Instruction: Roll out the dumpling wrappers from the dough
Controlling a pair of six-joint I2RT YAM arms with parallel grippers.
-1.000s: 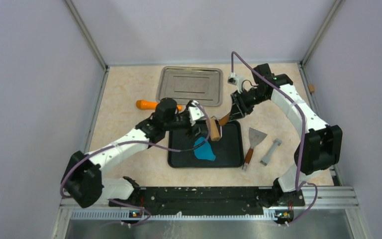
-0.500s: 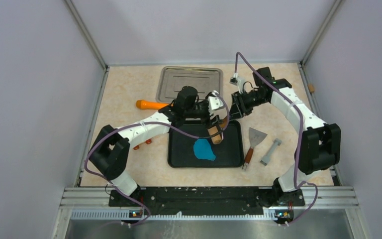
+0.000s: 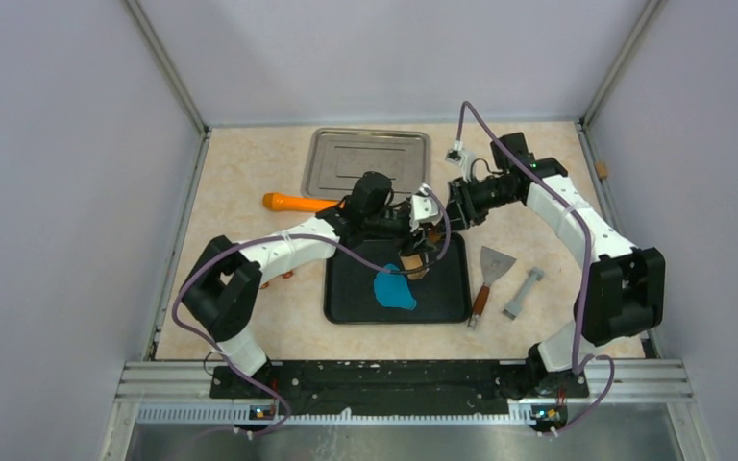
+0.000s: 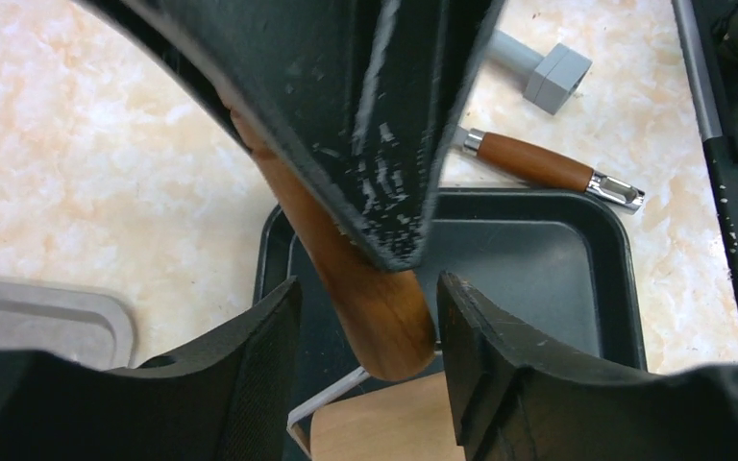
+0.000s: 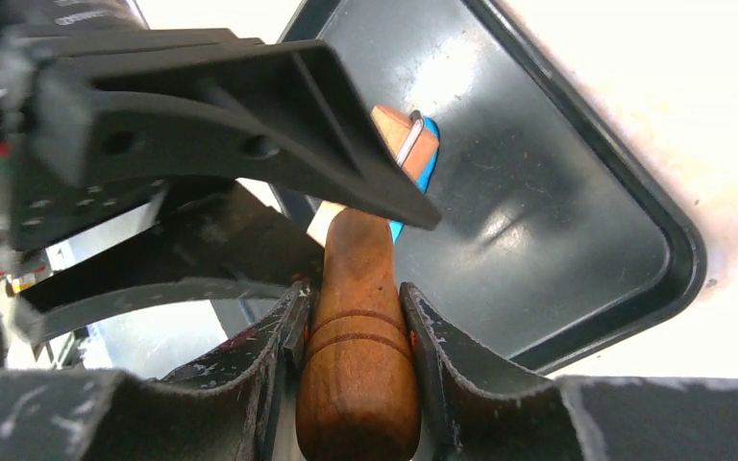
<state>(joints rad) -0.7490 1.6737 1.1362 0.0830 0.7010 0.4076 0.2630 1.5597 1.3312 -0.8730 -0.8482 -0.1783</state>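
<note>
The blue dough (image 3: 395,289) lies as an irregular sheet on the black tray (image 3: 346,315). My right gripper (image 5: 354,293) is shut on the wooden handle (image 5: 356,384) of a small roller, whose pale barrel (image 3: 413,262) hangs over the dough's far edge. My left gripper (image 4: 367,288) is open, its jaws standing either side of the handle's lower end (image 4: 375,317), just above the barrel (image 4: 384,427). A gap shows on the left side. In the right wrist view a sliver of dough (image 5: 429,165) peeks past the barrel. The dumpling wrappers are out of view.
A steel tray (image 3: 367,165) sits at the back, with an orange cylinder (image 3: 288,203) to its front left. Right of the black tray lie a scraper (image 3: 488,274) and a grey tool (image 3: 524,293).
My left arm has swung right to the roller, and its jaws have narrowed round the handle. The right gripper has kept its grip and shifted slightly.
</note>
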